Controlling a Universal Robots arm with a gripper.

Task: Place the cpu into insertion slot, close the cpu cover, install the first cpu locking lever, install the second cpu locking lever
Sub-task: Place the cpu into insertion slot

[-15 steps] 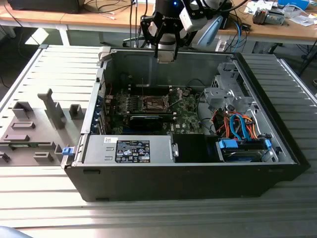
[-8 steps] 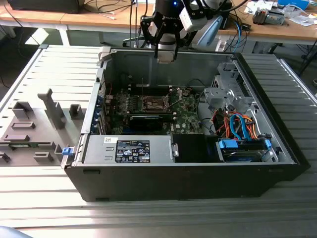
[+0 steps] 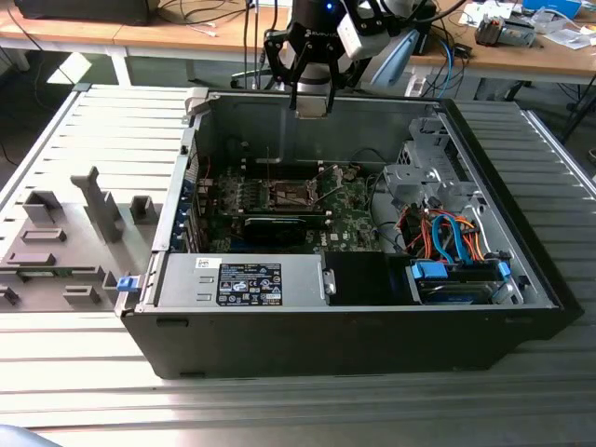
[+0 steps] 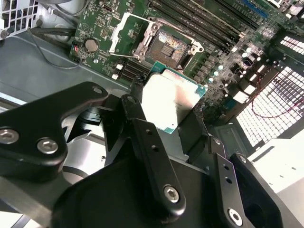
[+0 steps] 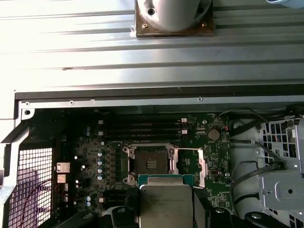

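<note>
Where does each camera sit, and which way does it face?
Exterior view: off the arm, above the case, looking down in; the gripper hangs over its far side.
First wrist view: on the arm, facing down at the slot; the gripper holds the cpu.
Second wrist view: on the arm, looking along the fingers at the board.
Both wrist views share cpu and slot.

I note hard glare on the table [image 5: 95, 42] beyond the case [image 3: 279, 121], a washed-out sheen on the cpu [image 4: 171, 102], and deep shadow inside the case.
</note>
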